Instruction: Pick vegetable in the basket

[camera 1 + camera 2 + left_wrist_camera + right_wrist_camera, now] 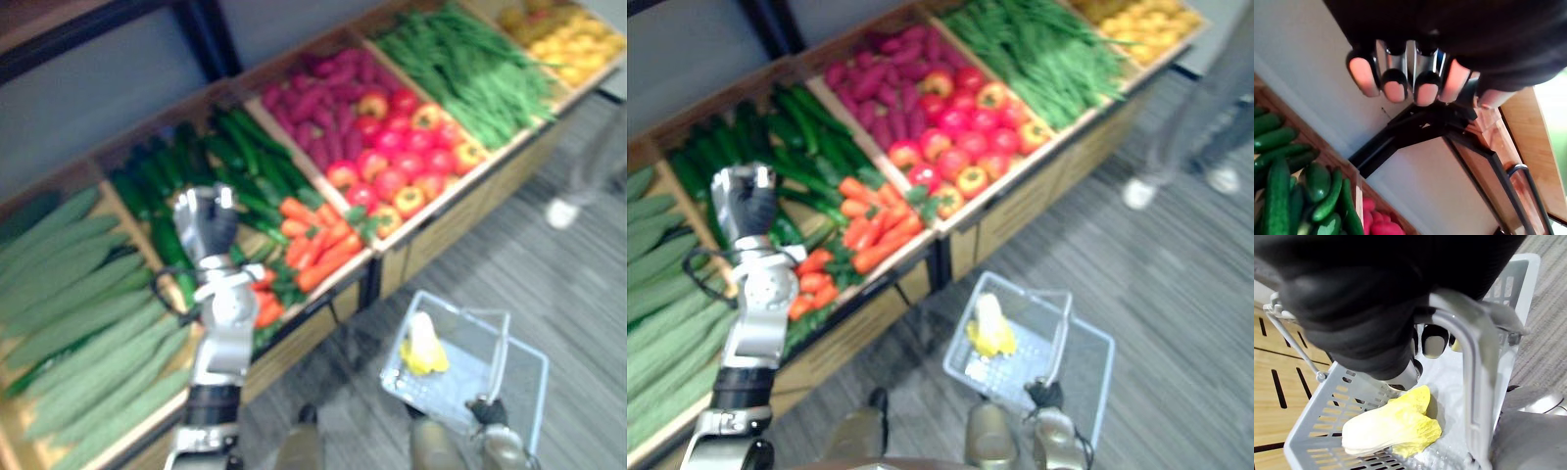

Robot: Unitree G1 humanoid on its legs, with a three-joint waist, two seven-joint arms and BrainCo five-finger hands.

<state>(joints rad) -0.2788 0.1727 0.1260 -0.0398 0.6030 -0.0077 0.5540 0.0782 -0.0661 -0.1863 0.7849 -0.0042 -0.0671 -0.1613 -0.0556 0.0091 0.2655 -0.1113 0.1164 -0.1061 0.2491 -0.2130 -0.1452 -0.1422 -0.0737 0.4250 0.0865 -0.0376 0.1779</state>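
My left hand (204, 227) is raised over the stand's dark green cucumbers (245, 157), just left of the orange carrots (318, 240). In its wrist view the fingers (1396, 83) are curled with nothing in them. Lower right, my right hand (487, 411) hangs beside the stand with its fingers curled round the handle (1474, 382) of a grey plastic basket (524, 362). A pale yellow cabbage (423, 345) lies in the basket, also seen close up as the cabbage (1391, 423) on the basket's slotted floor.
The wooden stand has bins of pale green gourds (78, 313), purple sweet potatoes (313, 98), red and yellow tomatoes (402, 147), green beans (470, 69) and yellow fruit (568, 34). A person's leg and white shoe (563, 211) stand on the grey floor at right.
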